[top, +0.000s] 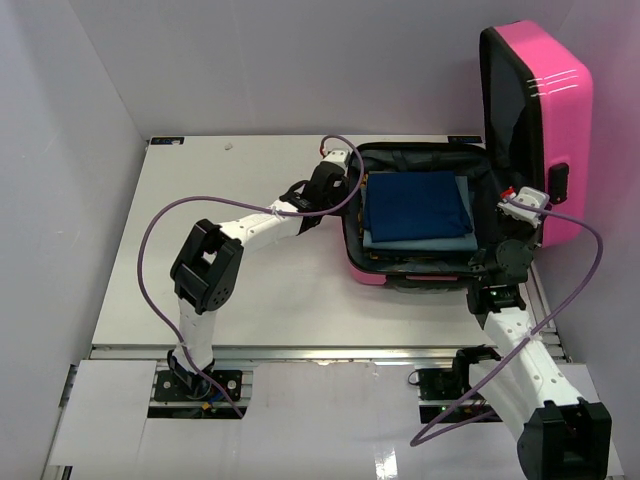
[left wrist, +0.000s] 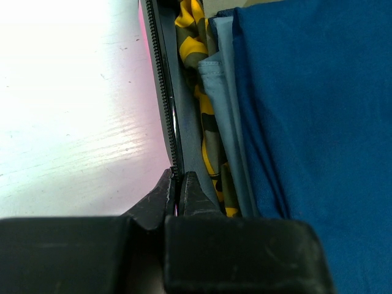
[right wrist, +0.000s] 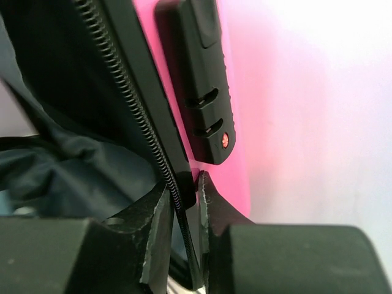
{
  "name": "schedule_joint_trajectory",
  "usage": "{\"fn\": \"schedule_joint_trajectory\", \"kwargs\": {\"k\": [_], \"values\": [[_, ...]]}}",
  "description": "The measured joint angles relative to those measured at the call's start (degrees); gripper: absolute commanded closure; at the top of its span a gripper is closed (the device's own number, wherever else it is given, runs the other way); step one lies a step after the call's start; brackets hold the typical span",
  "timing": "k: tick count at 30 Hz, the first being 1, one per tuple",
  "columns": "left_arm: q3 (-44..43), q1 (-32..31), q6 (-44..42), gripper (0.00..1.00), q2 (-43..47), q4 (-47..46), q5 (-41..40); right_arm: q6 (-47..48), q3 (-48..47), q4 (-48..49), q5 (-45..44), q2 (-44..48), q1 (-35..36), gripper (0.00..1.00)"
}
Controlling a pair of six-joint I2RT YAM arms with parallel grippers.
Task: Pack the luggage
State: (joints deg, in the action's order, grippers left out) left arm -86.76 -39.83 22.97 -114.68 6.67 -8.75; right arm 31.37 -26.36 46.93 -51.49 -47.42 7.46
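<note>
The hot-pink luggage (top: 362, 274) lies open at the table's back right, its lid (top: 555, 120) standing upright on the right. Inside, a folded dark blue cloth (top: 415, 205) rests on a grey-blue one. My left gripper (top: 346, 166) is at the base's left rim, shut on the black zipper edge (left wrist: 160, 92); the left wrist view shows my left gripper (left wrist: 177, 184) beside the blue cloth (left wrist: 312, 122) and a yellow-black garment (left wrist: 190, 30). My right gripper (top: 522, 207) is shut on the lid's lower edge; the right wrist view shows my right gripper (right wrist: 184, 190) clamping the zipper trim (right wrist: 131, 116) below a black lock (right wrist: 199, 79).
The white table (top: 230, 290) stretches left and in front of the luggage. Pale walls enclose the left and back. Purple cables (top: 150, 235) loop off both arms. A metal rail (top: 320, 352) runs along the table's near edge.
</note>
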Motion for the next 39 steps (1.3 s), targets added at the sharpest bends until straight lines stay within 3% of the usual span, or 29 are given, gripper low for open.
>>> {"fn": "schedule_joint_trajectory", "kwargs": {"k": [14, 17, 21, 25, 30, 31, 35, 39], "values": [[2.2, 0.8, 0.7, 1.00, 1.1, -1.5, 2.0, 0.7, 3.9, -9.3, 11.1, 8.9, 13.2, 0.91], [2.8, 0.9, 1.0, 1.00, 1.3, -2.3, 2.3, -1.8, 5.1, -12.7, 16.1, 9.8, 16.8, 0.81], [3.0, 1.4, 1.1, 1.00, 1.3, -2.8, 2.8, -8.2, 7.6, -20.1, 24.0, 10.3, 21.2, 0.55], [3.7, 2.0, 1.4, 1.00, 1.7, -3.4, 3.1, -12.5, 9.5, -25.8, 28.4, 13.9, 23.6, 0.49], [3.9, 1.9, 1.6, 0.99, 1.9, -3.3, 3.3, -15.7, 9.6, -25.7, 29.6, 22.2, 24.1, 0.47], [3.9, 1.9, 1.6, 0.94, 2.0, -3.3, 3.3, -16.4, 9.5, -26.1, 29.7, 23.3, 24.1, 0.46], [3.9, 2.0, 1.7, 0.55, 2.0, -3.2, 3.4, -18.6, 8.4, -27.8, 29.6, 25.4, 24.1, 0.43], [4.1, 2.3, 1.3, 0.48, 3.1, -1.6, 4.1, -22.5, 4.4, -31.4, 26.0, 23.0, 24.2, 0.42]]}}
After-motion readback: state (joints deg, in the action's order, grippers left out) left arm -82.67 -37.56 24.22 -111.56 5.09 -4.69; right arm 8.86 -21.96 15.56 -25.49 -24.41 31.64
